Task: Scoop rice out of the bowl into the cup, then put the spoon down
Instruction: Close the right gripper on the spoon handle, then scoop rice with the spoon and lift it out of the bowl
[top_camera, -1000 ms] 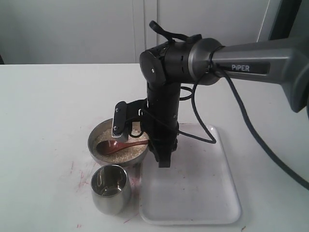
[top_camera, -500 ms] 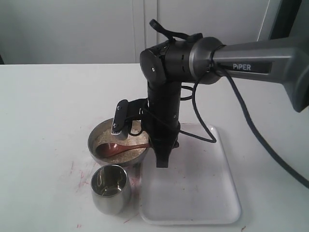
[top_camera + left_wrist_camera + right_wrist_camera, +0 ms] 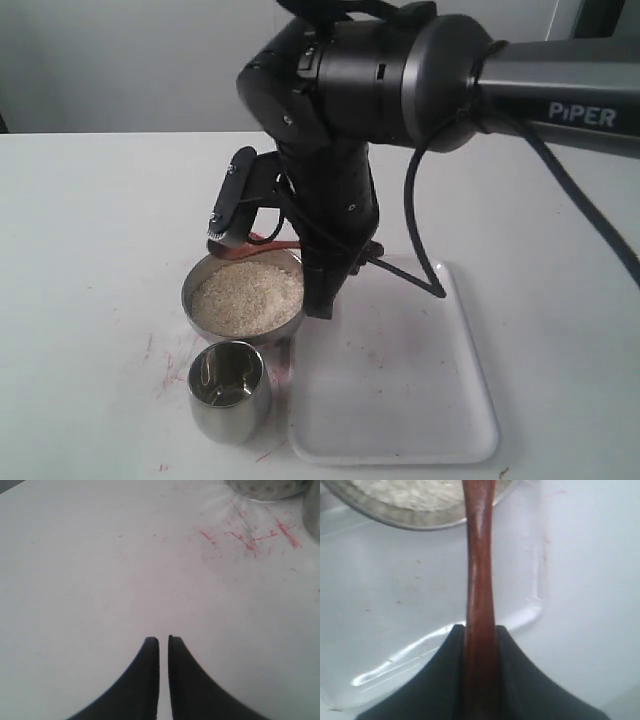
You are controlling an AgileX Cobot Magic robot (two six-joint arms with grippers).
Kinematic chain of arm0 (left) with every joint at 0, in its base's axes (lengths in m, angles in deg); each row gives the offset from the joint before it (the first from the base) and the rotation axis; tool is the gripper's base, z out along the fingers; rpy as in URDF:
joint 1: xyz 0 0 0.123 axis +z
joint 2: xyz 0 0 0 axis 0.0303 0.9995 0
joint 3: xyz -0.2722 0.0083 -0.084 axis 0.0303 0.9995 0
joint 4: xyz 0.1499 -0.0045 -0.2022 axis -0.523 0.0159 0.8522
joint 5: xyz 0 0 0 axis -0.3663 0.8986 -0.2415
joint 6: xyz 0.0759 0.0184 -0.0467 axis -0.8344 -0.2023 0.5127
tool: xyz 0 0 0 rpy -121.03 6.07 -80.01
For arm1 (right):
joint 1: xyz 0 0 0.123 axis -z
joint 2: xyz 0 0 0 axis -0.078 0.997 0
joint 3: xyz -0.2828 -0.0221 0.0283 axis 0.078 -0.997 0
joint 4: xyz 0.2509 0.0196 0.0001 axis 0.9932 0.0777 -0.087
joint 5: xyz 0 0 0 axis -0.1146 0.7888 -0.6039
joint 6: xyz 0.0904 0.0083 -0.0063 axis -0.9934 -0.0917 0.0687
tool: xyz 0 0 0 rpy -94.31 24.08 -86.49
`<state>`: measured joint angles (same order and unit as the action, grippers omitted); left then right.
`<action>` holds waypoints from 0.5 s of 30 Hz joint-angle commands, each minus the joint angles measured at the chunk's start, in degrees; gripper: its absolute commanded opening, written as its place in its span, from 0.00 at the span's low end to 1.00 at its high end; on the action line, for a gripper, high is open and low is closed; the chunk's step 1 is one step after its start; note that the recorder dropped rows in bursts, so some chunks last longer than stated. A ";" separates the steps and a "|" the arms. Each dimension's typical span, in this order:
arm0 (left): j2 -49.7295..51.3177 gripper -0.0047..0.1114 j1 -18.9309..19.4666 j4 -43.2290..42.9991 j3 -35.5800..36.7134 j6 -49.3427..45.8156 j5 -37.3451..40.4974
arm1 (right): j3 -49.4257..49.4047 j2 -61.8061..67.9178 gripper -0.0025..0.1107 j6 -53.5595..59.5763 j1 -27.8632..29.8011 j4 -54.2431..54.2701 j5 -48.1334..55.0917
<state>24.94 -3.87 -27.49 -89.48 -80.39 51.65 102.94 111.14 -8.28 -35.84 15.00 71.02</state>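
The steel bowl (image 3: 190, 300) holds a bed of off-white rice (image 3: 247, 298), and its rim (image 3: 420, 522) and rice (image 3: 415, 492) also show in the right wrist view. Just in front of it stands the steel cup (image 3: 229, 390). My right gripper (image 3: 318, 300) (image 3: 479, 627) is shut on the handle of the reddish-brown wooden spoon (image 3: 479, 575). The spoon (image 3: 270, 241) hangs above the bowl's far rim, its head partly hidden behind the wrist camera. My left gripper (image 3: 163, 639) is shut on nothing, low over bare table.
A white plastic tray (image 3: 400, 400) lies right of the bowl and cup, under the right gripper. Red scratch marks (image 3: 245, 535) stain the table near a steel vessel's base (image 3: 265, 487). The right arm's black cable (image 3: 415, 250) loops above the tray.
The right arm has lifted and come nearer the camera. The spoon has risen out of the rice, leaving the bowl's surface bare.
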 commanded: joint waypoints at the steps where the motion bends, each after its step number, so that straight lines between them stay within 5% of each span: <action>1: -0.01 0.16 -0.31 0.32 0.52 0.33 2.78 | -2.75 -1.68 0.02 -9.62 -4.87 -17.63 0.26; 7: -0.01 0.16 -0.31 0.32 0.52 0.33 2.78 | -13.55 -1.61 0.02 -16.67 -9.70 -29.53 0.18; 15: -0.01 0.16 -0.31 0.32 0.52 0.33 2.78 | -17.07 -1.51 0.02 -19.25 -9.31 -34.69 -13.41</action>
<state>24.93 -3.87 -27.49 -89.48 -80.39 51.65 86.15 110.06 -26.94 -45.49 -18.46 60.02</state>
